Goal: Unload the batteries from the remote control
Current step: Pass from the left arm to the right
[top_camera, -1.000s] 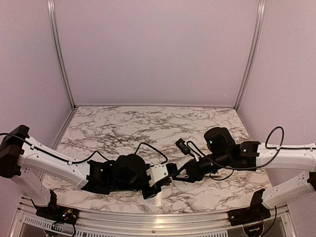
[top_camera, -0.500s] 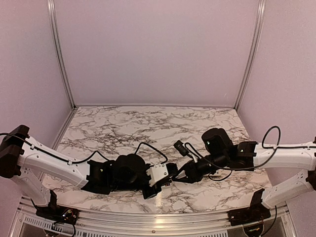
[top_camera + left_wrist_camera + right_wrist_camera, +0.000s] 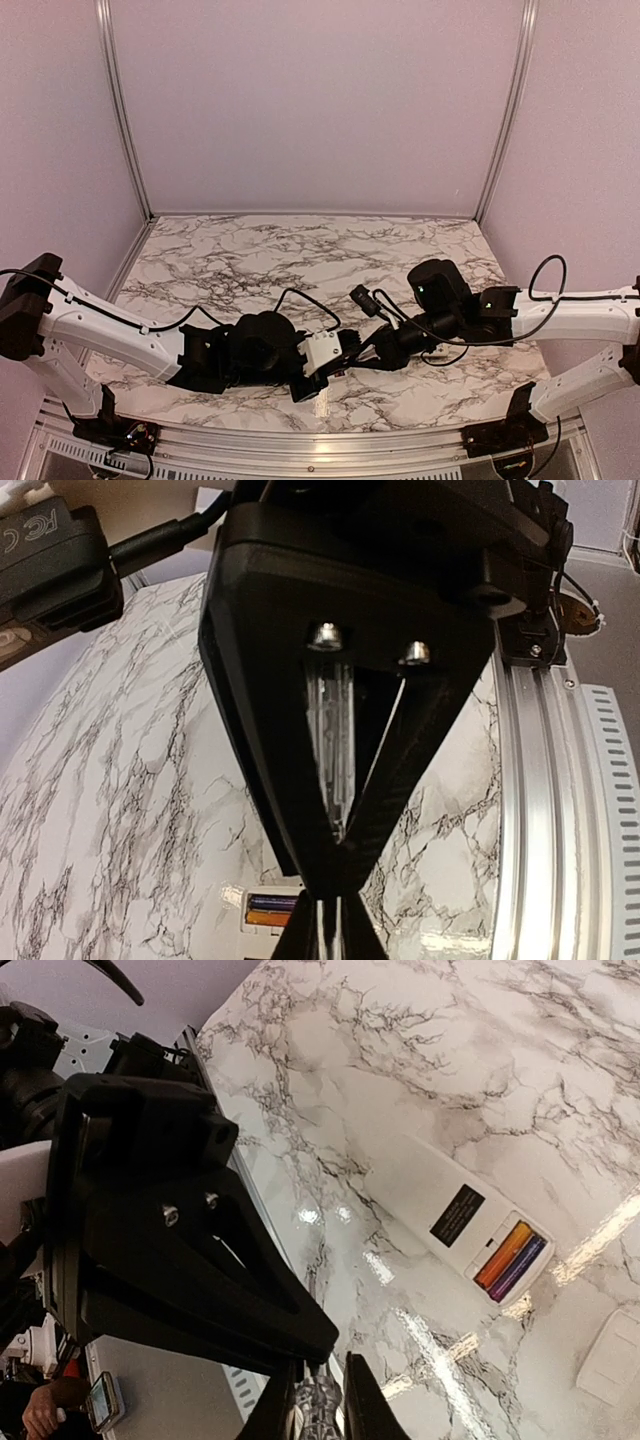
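The batteries (image 3: 510,1255) lie in the open bay of the remote (image 3: 440,1210) on the bench (image 3: 480,1050), just beside the closed left hand (image 3: 333,925) and apart from the right hand (image 3: 322,1405), whose narrowed jaws may or may not grip something; from overhead the batteries are hidden.

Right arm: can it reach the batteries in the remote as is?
Probably yes. The batteries lie bare in the open bay of the remote, with nothing over them. The right gripper sits off to one side, jaws close together, so it would likely need to open first.
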### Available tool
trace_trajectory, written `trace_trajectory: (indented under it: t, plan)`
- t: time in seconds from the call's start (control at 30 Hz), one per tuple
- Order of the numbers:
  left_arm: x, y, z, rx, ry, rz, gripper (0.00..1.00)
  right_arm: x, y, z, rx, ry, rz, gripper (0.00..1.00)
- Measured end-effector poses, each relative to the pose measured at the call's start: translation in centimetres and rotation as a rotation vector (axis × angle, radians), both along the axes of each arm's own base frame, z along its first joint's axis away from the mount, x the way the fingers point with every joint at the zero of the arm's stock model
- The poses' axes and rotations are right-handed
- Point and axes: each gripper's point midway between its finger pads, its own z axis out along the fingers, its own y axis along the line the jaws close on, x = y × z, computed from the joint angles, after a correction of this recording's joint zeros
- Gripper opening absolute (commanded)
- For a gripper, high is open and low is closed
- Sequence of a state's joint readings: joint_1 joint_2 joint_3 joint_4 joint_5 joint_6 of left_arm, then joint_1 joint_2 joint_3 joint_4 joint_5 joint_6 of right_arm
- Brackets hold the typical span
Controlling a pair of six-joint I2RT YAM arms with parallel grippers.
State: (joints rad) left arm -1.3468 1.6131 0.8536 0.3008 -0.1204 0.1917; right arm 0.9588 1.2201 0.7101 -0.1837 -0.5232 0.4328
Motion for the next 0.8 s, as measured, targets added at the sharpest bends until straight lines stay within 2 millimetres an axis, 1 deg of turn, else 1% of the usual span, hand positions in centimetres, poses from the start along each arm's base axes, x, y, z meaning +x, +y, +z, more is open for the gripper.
trace_trajectory:
  t: [0.17, 0.3, 0.5, 0.8]
  plan:
    - [0.02, -0.03, -0.16, 0.004, -0.004, -0.002, 0.00, -0.10, 0.04, -0.04, 0.002, 0.008, 0.007, 0.08]
    - [0.11, -0.02, -0.18, 0.006, -0.008, -0.003, 0.00, -0.06, 0.05, -0.06, 0.002, 0.008, 0.007, 0.08]
    - [0.17, -0.03, -0.20, 0.006, -0.012, -0.003, 0.00, 0.00, 0.04, -0.15, 0.000, 0.008, 0.005, 0.17]
    - [0.58, 0.06, -0.20, 0.007, -0.018, 0.012, 0.00, 0.06, 0.06, -0.52, -0.010, 0.018, 0.001, 0.23]
